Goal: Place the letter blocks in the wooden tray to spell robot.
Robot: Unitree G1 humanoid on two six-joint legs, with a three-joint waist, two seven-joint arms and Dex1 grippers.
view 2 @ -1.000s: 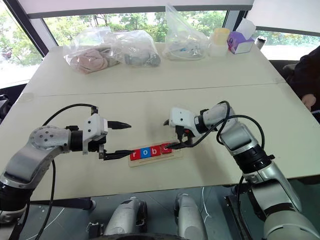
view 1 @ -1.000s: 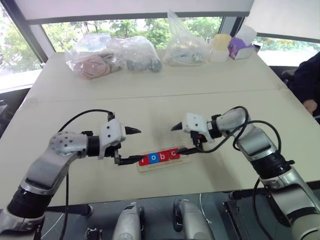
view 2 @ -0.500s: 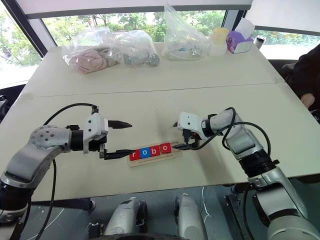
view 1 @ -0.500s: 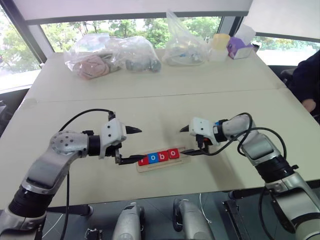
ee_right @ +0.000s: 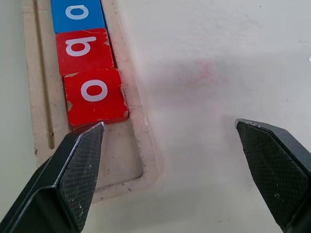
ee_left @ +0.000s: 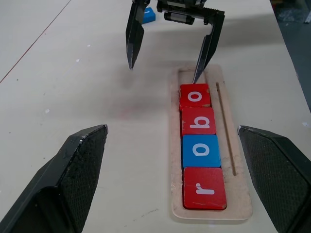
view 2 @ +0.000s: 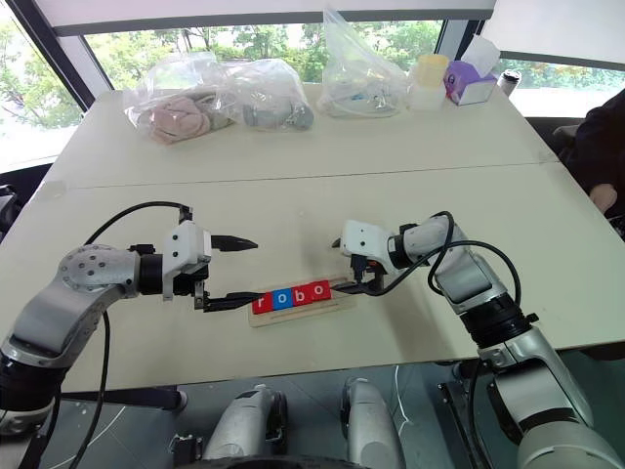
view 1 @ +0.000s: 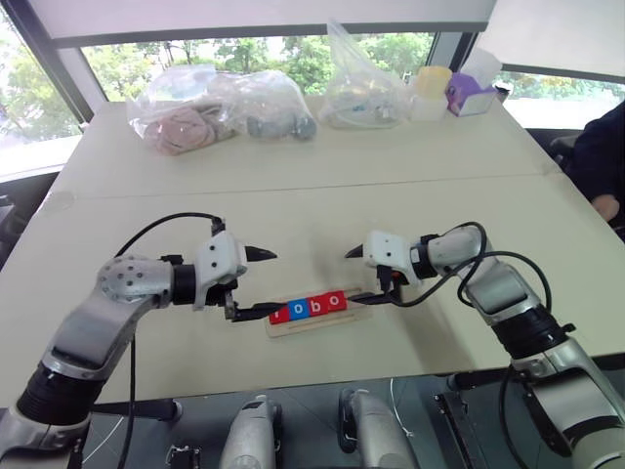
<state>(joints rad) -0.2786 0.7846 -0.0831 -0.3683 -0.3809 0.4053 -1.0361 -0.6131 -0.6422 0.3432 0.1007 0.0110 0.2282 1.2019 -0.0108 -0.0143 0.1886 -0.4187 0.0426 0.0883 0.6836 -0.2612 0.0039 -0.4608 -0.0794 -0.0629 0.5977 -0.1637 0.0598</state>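
Observation:
The wooden tray (view 1: 317, 323) lies near the table's front edge. Its letter blocks read red r (ee_left: 204, 188), blue o (ee_left: 200, 150), red b (ee_left: 198, 121) and red o (ee_left: 195, 96). My left gripper (view 1: 256, 283) is open at the tray's r end, one finger low beside the tray. My right gripper (view 1: 354, 276) is open at the other end. Its lower finger reaches into the tray's free recess (ee_right: 121, 160), close by the red o (ee_right: 95, 94). A blue block (ee_left: 149, 14) lies on the table behind the right gripper, its letter hidden.
Clear plastic bags (view 1: 220, 107) with odds and ends line the far side, along with a yellowish container (view 1: 430, 93) and a purple tissue box (view 1: 469, 95). A person's sleeve and hand (view 1: 601, 176) show at the right edge. A seam (view 1: 293, 191) crosses the tabletop.
The right gripper drew back a little from the tray's end. The last red o, half covered by its lower finger before, now shows whole. The left arm has not moved.

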